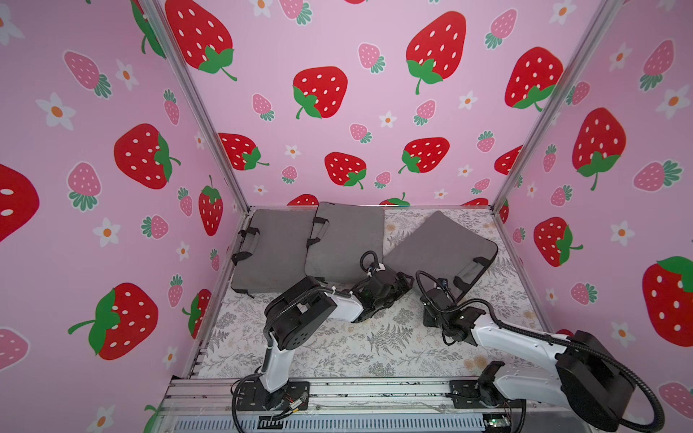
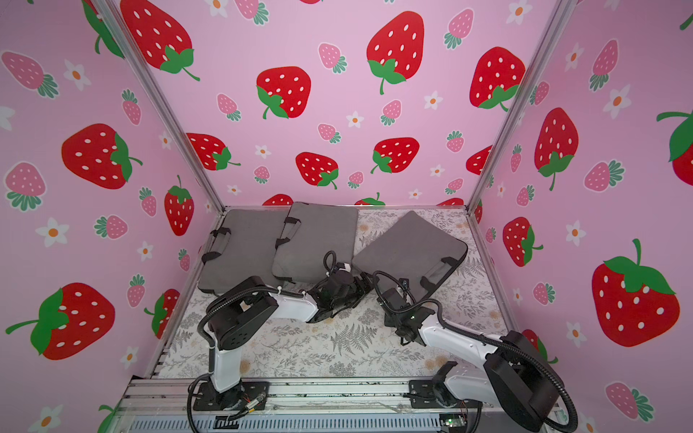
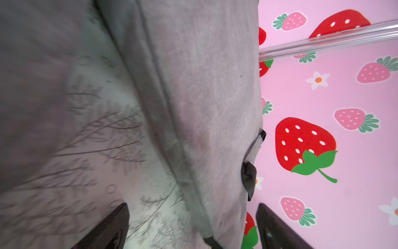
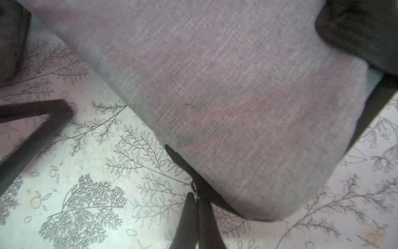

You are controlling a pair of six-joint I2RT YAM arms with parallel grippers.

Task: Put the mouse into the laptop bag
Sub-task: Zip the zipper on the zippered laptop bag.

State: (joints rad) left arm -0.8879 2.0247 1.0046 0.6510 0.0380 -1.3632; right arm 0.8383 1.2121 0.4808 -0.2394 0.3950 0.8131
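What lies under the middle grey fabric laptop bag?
The middle bag partly covers the left grey fabric laptop bag and the leaf-printed tablecloth. Anything else beneath is hidden; no mouse shows.

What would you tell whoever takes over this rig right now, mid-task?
Left gripper: open, jaws straddling an edge of the tilted laptop bag, not clamped on it.
Right gripper: shut at that bag's near corner, apparently pinching the zipper pull.
Two other grey bags lie side by side at the far left of the table.
Mouse: not seen in any view.
Done: both grippers are at the bag; whether it is unzipped cannot be told.
Left: open the bag, locate the mouse, put it inside.
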